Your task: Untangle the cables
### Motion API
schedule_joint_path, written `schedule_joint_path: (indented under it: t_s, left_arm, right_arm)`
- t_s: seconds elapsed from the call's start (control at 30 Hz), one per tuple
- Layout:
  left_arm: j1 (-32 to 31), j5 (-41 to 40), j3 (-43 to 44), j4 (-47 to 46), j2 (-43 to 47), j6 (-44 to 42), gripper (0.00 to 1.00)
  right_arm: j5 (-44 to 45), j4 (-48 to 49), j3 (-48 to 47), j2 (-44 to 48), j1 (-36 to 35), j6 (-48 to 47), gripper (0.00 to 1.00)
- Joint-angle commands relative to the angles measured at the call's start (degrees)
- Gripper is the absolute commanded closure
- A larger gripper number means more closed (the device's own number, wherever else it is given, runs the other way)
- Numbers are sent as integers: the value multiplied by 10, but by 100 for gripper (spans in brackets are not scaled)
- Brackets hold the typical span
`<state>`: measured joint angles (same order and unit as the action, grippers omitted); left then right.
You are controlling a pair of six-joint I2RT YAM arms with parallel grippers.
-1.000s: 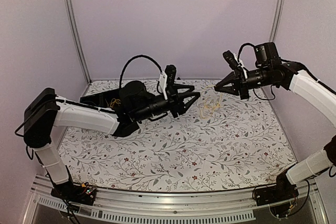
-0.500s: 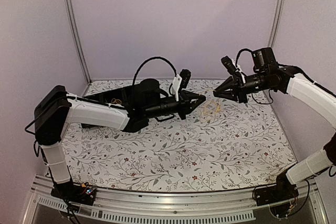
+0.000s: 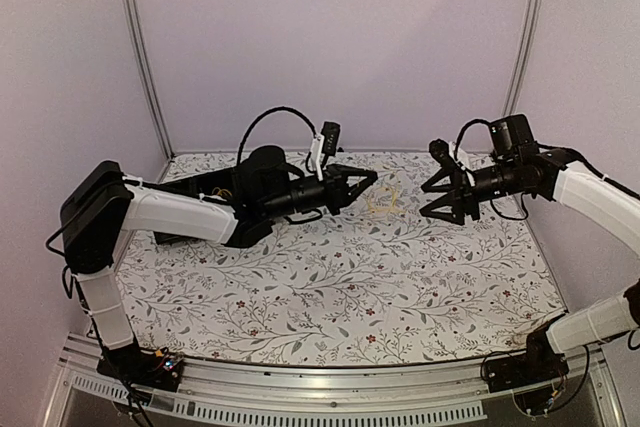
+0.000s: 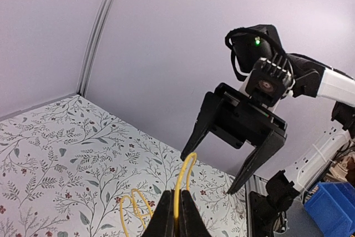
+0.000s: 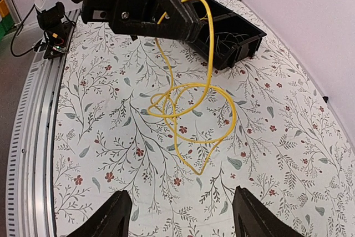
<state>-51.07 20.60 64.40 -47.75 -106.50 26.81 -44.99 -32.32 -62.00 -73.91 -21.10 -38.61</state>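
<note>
The yellow cable (image 5: 211,37) sits mid-frame in the right wrist view. Its upper strand is clenched in the left gripper (image 3: 368,181), and its loose loops hang above the floral table (image 3: 330,287). Just right of it in the overhead view, the right gripper (image 3: 430,201) is spread wide, grasping nothing.

We see a smooth, glossy yellow cable (image 5: 212,43), a left gripper (image 3: 370,180) of matt black plastic, and a matt printed table cover (image 5: 111,137).

Left arm reaches forward, high. Left gripper (image 3: 370,180) is pinched on yellow cable (image 5: 212,43). Right gripper (image 3: 428,200), fingers spread wide, faces left gripper, apart.
</note>
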Motion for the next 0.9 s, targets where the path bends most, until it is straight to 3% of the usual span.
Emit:
schedule_joint_path:
  t_s: [0.0,0.3,0.67,0.77,0.87]
  left_arm:
    - [10,31,-9,-61,16,59,100]
    - [11,47,-2,-66,10,79,100]
    - [11,53,1,-62,11,87,100]
    - [11,55,4,-58,10,88,100]
    - [11,55,5,-52,11,85,100]
  right_arm:
    - [42,4,15,25,-15,-68,34]
    - [159,80,35,16,-79,-62,35]
    - [142,79,23,-22,-104,-67,49]
    - [140,80,25,-28,-108,-66,58]
    - [144,83,19,-31,-109,-53,87]
